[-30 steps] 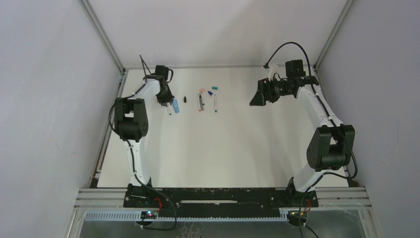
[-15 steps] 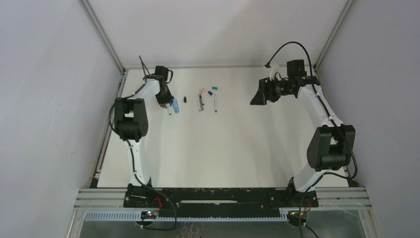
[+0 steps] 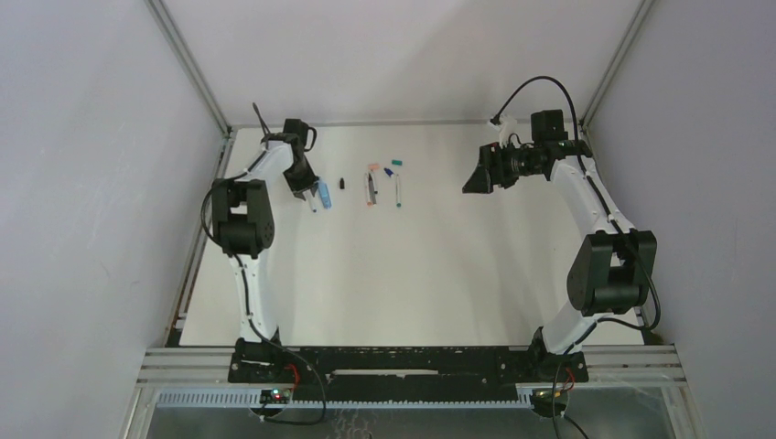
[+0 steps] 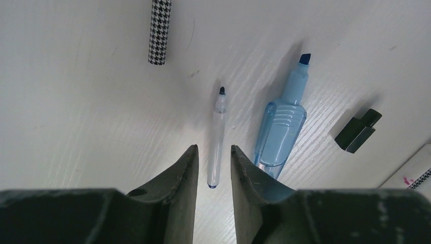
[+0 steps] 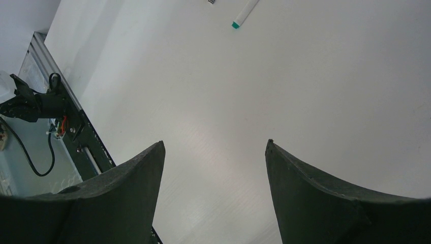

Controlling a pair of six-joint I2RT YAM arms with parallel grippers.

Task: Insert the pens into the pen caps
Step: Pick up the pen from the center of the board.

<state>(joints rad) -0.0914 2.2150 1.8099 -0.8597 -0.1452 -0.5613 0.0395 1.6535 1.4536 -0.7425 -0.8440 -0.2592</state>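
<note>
Left end effector [image 4: 212,150]: jaws parted by a narrow gap, nothing held; low over the far-left worktop [image 4: 76,112].
Slim pen [image 4: 218,132]: uncapped, lying flat with its dark tip pointing away. Its near end sits in line with the gap and appears clear of both fingers.
Light-blue highlighter [image 4: 278,134]: uncapped, just beside the slim pen, its near end against the right-hand finger [image 4: 244,175].
Black cap [image 4: 358,131]: loose, beyond the highlighter, apart from both pens.
Right end effector [image 5: 213,152]: spread wide and empty above bare worktop, with a teal-tipped pen [image 5: 244,14] well ahead.
Risk, closing: the gap is tight, so a slight offset would land a finger on the barrel and roll the slim pen away.
Risk, neighbour: the highlighter sits close enough to be nudged or pinched along with it.
Risk, grip point: a hold at the very end would likely let the pen droop, spoiling alignment with a cap.
</note>
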